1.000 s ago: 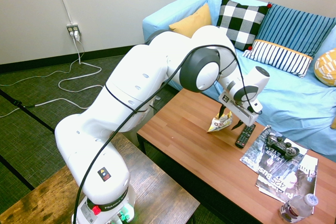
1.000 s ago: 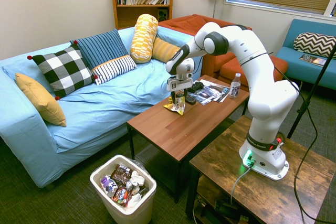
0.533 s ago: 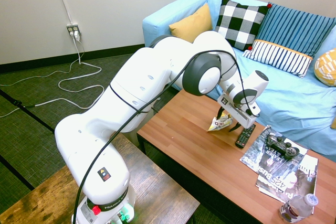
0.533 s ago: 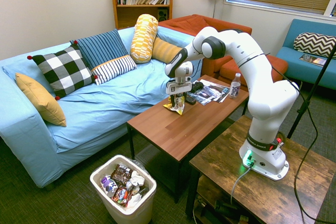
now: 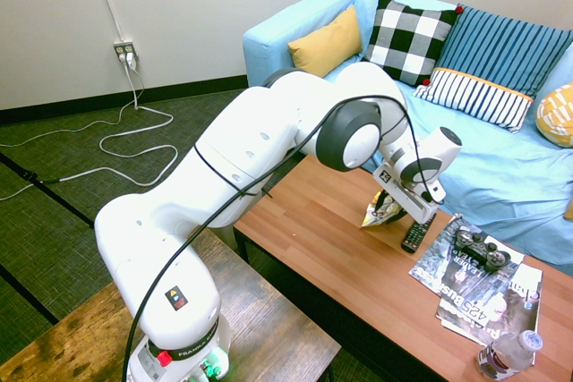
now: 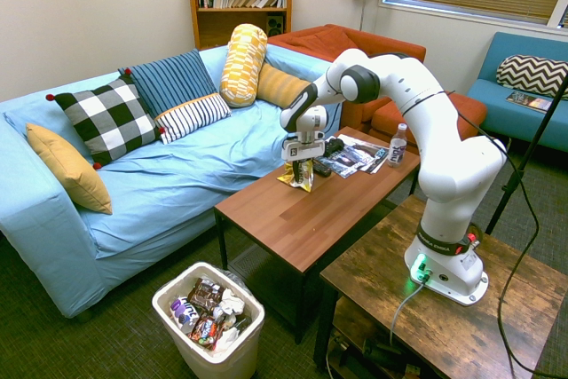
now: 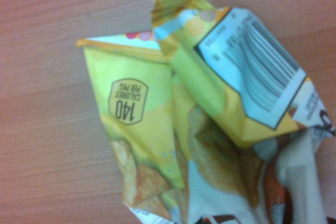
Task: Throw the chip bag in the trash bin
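Partly closed hand [image 5: 394, 212], around chip bag [image 5: 380, 213]

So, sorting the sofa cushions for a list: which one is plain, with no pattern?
The mustard-yellow cushion at the sofa's end nearest the trash bin; the others are checked, striped or printed.

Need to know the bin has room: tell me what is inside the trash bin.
The trash bin holds a pile of dark and white wrappers near its rim, seen in the second exterior view. What lies beneath them is covered.
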### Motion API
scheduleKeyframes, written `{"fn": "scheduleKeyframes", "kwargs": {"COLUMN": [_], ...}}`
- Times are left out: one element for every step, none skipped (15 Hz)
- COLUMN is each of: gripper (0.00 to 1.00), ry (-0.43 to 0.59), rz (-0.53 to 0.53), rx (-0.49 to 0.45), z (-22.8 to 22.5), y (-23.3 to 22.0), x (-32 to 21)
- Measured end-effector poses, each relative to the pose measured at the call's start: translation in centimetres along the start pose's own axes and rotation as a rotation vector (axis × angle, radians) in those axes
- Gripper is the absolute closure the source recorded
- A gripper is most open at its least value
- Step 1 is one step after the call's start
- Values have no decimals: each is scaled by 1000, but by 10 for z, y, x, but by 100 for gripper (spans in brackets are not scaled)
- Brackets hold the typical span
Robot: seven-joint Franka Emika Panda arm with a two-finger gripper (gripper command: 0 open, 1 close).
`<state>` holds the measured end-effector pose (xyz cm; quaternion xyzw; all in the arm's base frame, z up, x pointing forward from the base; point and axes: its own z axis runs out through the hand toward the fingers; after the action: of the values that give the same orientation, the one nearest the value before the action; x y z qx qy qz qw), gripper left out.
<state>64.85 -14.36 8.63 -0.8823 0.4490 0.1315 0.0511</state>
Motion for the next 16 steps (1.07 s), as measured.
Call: {"fn": "scheduleKeyframes", "kwargs": {"gripper": [100, 100, 100, 100, 100, 100, 100, 100, 100, 100, 100, 100, 100, 100, 100, 100], "ry": [-2, -3, -4, -4, -3, -2, -4, -7, -7, -7, -6, -3, 1, 7, 15, 27], "rz": [0, 0, -1, -1, -1, 0, 1, 2, 2, 0, -4, -8, -13, -15, -14, -16], "rx": [1, 1, 0, 1, 3, 6, 10, 16, 21, 26, 31, 42, 56, 70, 87, 102], "z": [0, 1, 1, 1, 1, 0, -1, -2, -3, -5, -7, -13, -23, -36, -53, -74], "y": [-1, -1, -2, -3, -3, -3, -3, -3, -3, -3, -5, -5, -5, -2, 2, 6], "x": [0, 0, 1, 2, 3, 4, 5, 6, 7, 7, 6, 6, 6, 3, -1, -10]}}
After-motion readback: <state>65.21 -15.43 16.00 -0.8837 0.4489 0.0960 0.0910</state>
